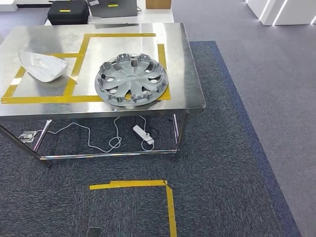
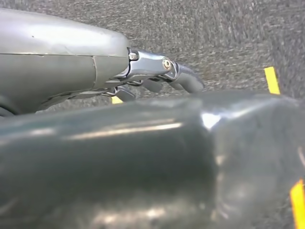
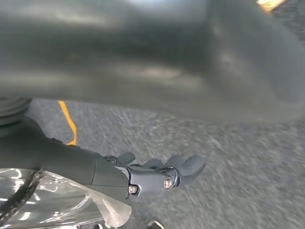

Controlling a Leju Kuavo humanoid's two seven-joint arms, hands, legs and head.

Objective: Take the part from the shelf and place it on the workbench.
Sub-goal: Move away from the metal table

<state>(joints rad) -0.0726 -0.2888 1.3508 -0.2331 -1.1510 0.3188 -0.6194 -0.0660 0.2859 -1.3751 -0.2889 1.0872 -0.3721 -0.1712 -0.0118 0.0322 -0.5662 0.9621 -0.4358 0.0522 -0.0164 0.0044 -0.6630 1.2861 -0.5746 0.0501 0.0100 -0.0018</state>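
left hand (image 2: 158,76) empty, fingers apart | right hand (image 3: 158,174) likewise | hubcap (image 1: 131,79) flat on workbench (image 1: 186,74), apparently hollow-side up

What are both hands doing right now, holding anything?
Left hand: holds nothing, fingers stretched out over the carpet.
Right hand: holds nothing, fingers extended and apart.

Right hand (image 3: 158,174) with dark fingers (image 3: 188,164) extended and slightly apart, holding nothing, above grey carpet (image 3: 233,171), yellow tape line (image 3: 68,121) on the carpet behind the hand, crinkled clear plastic (image 3: 65,202) beside the wrist
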